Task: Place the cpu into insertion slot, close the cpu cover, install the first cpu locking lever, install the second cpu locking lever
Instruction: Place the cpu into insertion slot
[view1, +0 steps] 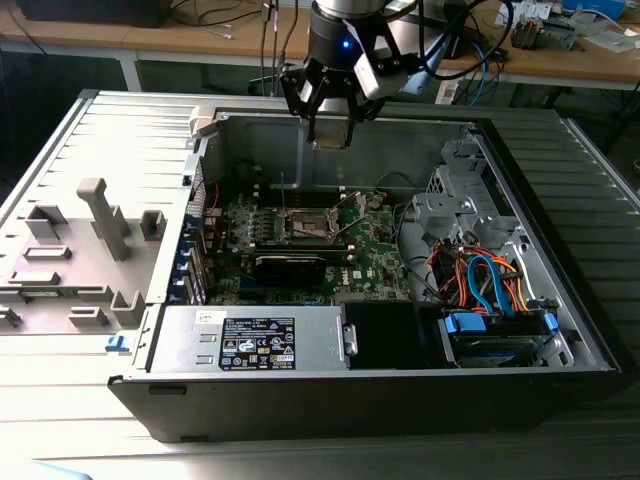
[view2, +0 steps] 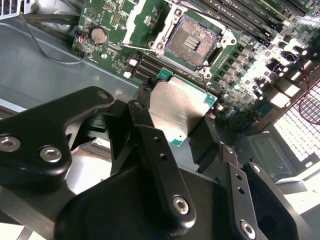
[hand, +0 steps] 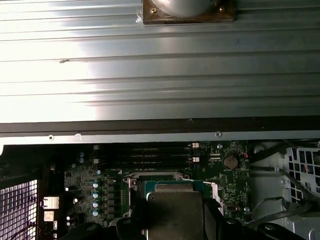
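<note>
My gripper (view1: 330, 130) hangs over the back wall of the open computer case, shut on the cpu (view2: 180, 107), a flat square chip with a silvery top and green edge. The black fingers (view2: 137, 117) press on two opposite edges of the chip. In the first wrist view the cpu (hand: 175, 207) lies over the socket area. The insertion slot (view2: 192, 42) is bare, its dark contact field showing inside a metal rim. It sits on the green motherboard (view1: 305, 225), below and in front of the gripper. A thin lever rod (view2: 142, 48) lies beside the socket. The cpu cover's position I cannot make out.
Tall case walls (view1: 400, 150) surround the board. A power supply (view1: 250, 340) fills the front, and a drive with blue and orange cables (view1: 490, 285) sits on the exterior view's right. A black block (view1: 290, 265) lies just in front of the socket. A grey fixture (view1: 100, 230) stands outside on the exterior view's left.
</note>
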